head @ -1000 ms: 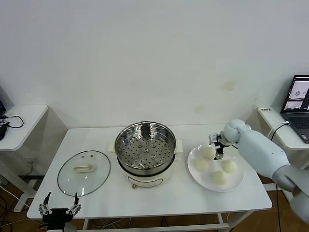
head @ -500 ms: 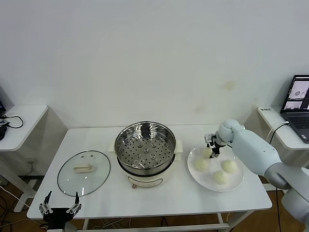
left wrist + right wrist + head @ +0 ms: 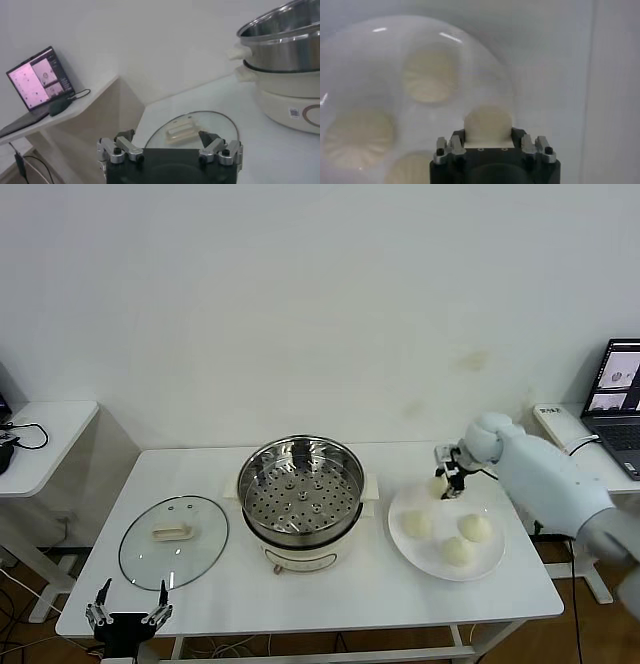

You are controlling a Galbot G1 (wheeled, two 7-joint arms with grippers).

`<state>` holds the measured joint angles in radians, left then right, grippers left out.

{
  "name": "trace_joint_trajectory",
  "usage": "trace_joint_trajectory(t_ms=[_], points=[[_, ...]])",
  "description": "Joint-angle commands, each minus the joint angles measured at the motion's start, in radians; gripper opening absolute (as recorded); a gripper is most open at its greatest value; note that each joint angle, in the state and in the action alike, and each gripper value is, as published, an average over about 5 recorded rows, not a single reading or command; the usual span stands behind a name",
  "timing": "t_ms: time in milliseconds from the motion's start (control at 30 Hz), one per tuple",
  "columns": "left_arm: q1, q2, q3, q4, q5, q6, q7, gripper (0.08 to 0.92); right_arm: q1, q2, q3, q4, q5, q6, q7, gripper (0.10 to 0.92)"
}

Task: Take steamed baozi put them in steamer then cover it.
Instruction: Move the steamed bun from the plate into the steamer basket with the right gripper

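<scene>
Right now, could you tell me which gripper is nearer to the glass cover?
Left. The left gripper hangs open at the table's front edge just before the cover; the right gripper holds a baozi above the plate.

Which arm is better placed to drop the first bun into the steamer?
The right. Its hand is shut on a baozi lifted above the plate, beside the steamer. The left hand hangs open at the table's near-left edge by the cover, holding nothing.

Lab: bare white wall, side desks, laptop [image 3: 622, 389], cables.
</scene>
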<state>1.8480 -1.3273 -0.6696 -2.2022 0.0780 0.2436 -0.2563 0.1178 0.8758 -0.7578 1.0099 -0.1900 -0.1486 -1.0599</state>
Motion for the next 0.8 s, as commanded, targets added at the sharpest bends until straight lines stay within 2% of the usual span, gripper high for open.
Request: trace_joint_trajectory(t_ms=[33, 300, 533, 667, 800], points=[[-0.007, 0.006, 0.004, 0.0, -0.001, -0.001, -0.001, 0.823, 0.204, -0.095, -0.138, 0.185, 0.203, -0.035, -0.016, 0.577], [-0.024, 0.016, 0.011, -0.014, -0.013, 0.001, 0.001, 0.823, 0.477, -0.011, -0.315, 0.217, 0.384, -0.056, -0.008, 0.585], [-0.035, 0.026, 0.002, -0.014, -0.024, 0.002, 0.002, 0.823, 0.534, 0.165, -0.397, 0.209, 0.488, -0.024, 0.075, 0.585], [-0.041, 0.033, -0.01, -0.005, -0.029, 0.002, 0.002, 0.823, 0.536, 0.291, -0.445, 0.196, 0.508, 0.025, 0.113, 0.585], [-0.042, 0.035, -0.022, -0.002, -0.032, 0.003, 0.003, 0.823, 0.522, 0.392, -0.512, 0.175, 0.442, 0.128, 0.151, 0.585]])
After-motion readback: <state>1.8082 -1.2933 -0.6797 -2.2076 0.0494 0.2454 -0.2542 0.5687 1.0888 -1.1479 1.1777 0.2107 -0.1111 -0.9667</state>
